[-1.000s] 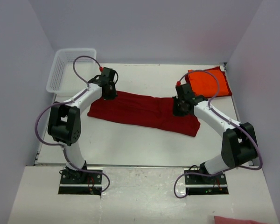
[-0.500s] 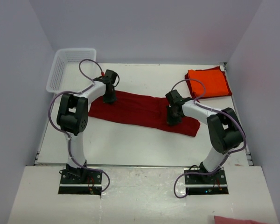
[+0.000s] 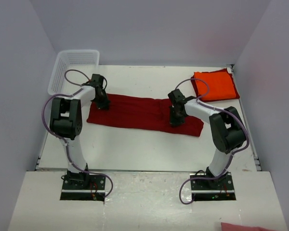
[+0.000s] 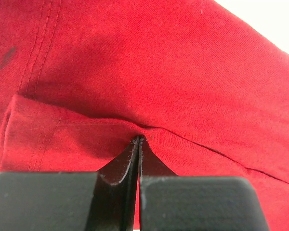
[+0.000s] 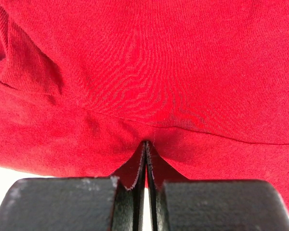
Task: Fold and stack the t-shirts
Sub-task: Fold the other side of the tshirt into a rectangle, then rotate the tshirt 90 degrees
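The left gripper (image 3: 102, 102) (image 4: 138, 139) was clamped on a thin pinch of the crimson t-shirt (image 3: 139, 113), a little in from the end of the cloth nearest the basket (image 3: 55, 79). The right gripper (image 3: 176, 120) (image 5: 145, 143) was clenched on the same shirt much farther from the basket, with a pucker of cloth drawn into its tips. The shirt lay on the table (image 3: 135, 144) as a long, narrow folded band. Over the last second both grippers had slid toward the basket's side, the left one the more so, and the whole band had crept that way with them. I judged this a drag to pull the fold flat, with the crosswise folds not yet done. The orange t-shirt (image 3: 216, 85) sat folded and untouched, well beyond the band from the basket, waiting as the base of the stack.
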